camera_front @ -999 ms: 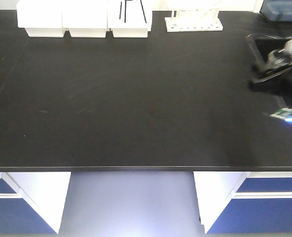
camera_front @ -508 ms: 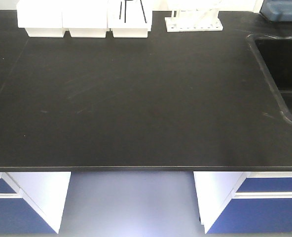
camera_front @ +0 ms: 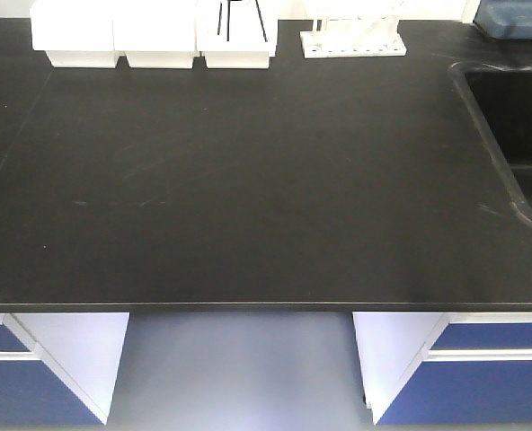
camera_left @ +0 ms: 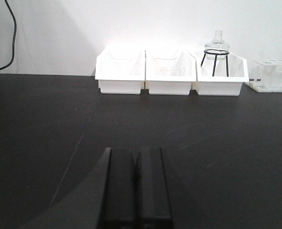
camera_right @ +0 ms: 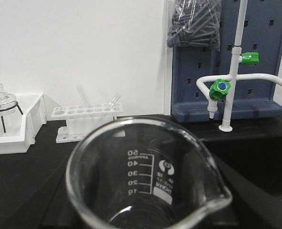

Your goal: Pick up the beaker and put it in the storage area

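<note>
Filling the lower half of the right wrist view, the beaker [camera_right: 146, 179] stands upright and very near the lens, with its mouth open to the camera and its spout at lower right. It shows nowhere on the tabletop [camera_front: 248, 180] in the front view. From that I judge it is carried clear of the surface, kept level so it cannot slip. The right gripper itself is outside the frame. I take it to be clenched on the beaker low down, but that is a judgement, not something seen.

The beaker's wall carries a scale reading 10, 20, 30, 40 and 50, seen the right way round. Beside the scale sit a round maker's mark and a line of small print, both too fine to read.

At lower centre of the left wrist view, the left gripper [camera_left: 136, 151] has its jaws pressed together on nothing. It hangs low over the tabletop, parked out of the way.

Beyond the beaker a white rack [camera_right: 86, 117] stands at middle left with a few tubes leaning in it. A tap [camera_right: 221, 89] with green knobs stands at right, before a blue pegboard [camera_right: 265, 57]. Three white bins [camera_left: 172, 74] line the back wall, and the rightmost holds a flask [camera_left: 216, 46] on a wire stand. A sink [camera_front: 518, 108] is cut into the upper right of the front view.

With bins, rack and sink on it, this tabletop is the pick-up side. The storage area appears in no view, so the carry there seems yet to come.
</note>
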{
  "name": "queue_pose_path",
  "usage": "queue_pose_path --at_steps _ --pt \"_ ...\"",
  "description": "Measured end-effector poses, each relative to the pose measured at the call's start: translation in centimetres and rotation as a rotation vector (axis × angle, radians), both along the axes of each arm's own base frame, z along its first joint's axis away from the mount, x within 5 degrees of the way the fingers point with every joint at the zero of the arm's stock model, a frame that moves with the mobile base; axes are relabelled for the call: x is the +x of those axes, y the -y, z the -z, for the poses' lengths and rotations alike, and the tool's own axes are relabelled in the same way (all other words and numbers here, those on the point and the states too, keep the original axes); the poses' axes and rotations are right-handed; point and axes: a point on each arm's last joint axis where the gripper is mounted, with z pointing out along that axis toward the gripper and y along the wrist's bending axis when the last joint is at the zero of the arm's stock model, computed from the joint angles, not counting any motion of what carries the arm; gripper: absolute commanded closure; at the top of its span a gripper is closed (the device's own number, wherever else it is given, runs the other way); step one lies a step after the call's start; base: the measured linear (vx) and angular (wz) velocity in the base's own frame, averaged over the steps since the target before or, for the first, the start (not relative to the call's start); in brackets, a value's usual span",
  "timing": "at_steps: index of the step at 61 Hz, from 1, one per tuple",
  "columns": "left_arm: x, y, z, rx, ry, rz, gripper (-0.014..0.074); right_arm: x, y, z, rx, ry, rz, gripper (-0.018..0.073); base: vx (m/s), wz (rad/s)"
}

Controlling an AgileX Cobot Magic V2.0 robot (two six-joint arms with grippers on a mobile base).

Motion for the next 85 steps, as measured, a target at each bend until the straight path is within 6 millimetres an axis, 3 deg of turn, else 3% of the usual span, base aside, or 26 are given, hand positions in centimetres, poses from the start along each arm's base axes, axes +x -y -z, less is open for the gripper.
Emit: queue_pose_path --at_steps 57,85 --pt "0.0 0.0 0.0 0.0 0.0 0.0 0.0605 0.0 0.0 0.0 0.0 0.0 0.0 0.0563 -0.01 -0.01" --pt "0.0 0.0 0.0 0.0 0.0 0.0 0.0605 0.01 0.0 0.09 0.0 -0.002 0.0 0.0563 -0.22 -0.21"
